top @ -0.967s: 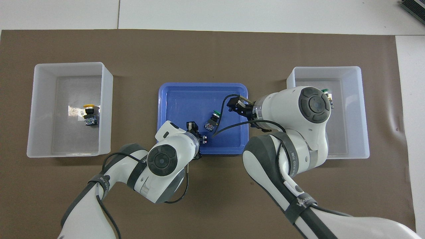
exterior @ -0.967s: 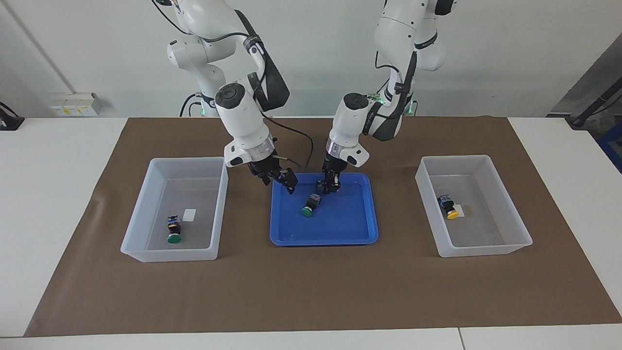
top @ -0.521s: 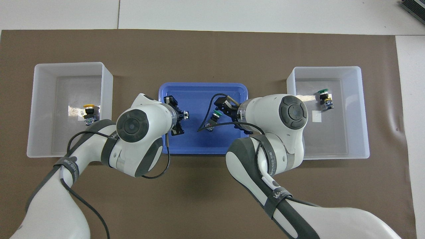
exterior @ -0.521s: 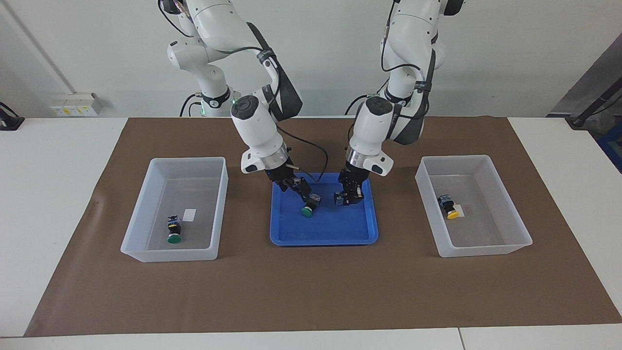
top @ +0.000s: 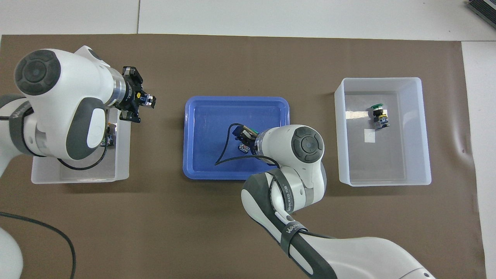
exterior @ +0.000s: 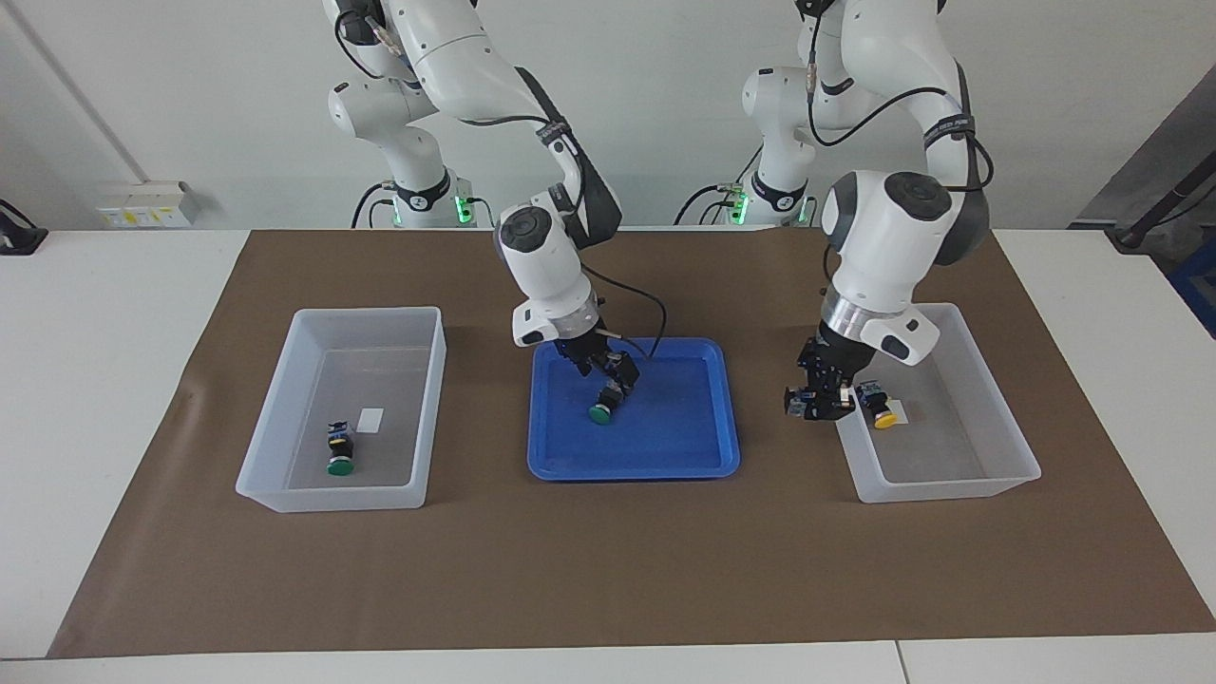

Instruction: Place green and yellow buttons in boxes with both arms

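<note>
Green-capped button lies in the blue tray mid-desk under the released right pincer; the left pincer, clenched on a button, nears the yellow's box. One green, one yellow are boxed.

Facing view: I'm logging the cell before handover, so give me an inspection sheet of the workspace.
Surface: brown mat on a white table.
Job's things: green button in one box; yellow button in the other box; tray button, green, in the blue tray.
Clutter: nothing seen.
Grippers: right gripper jaws open at the tray button; left gripper shut on a held button over the mat.
Cables: dark cable loops over the tray.
Surroundings: wall socket.
</note>
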Controlling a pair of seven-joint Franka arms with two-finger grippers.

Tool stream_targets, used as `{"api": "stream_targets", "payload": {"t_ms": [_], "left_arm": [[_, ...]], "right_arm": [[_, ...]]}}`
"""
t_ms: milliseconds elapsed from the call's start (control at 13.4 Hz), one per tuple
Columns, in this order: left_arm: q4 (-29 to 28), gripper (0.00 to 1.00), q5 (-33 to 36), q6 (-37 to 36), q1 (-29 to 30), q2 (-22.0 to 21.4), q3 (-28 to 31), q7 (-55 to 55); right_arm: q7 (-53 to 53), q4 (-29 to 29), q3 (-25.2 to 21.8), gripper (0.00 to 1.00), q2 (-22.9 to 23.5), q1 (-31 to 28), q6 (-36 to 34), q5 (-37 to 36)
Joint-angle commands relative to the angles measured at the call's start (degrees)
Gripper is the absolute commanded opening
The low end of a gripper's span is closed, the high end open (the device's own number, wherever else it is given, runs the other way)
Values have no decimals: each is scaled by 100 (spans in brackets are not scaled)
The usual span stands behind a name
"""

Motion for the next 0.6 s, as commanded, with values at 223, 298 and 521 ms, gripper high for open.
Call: {"api": "stream_targets", "payload": {"t_ms": [223, 298, 521], "left_arm": [[-73, 0, -28, -626, 1212, -163, -60, 4521], [-151, 0, -37, -609, 1423, -189, -60, 5330], [-563, 0, -37, -469, 1925, -364, -51, 7477]], "right_arm": [[-96, 9, 17, 0, 198, 73, 250, 117], [-105, 0, 17, 0, 198, 73, 241, 117], [-97, 53, 8, 0, 154, 73, 101, 108]]}}
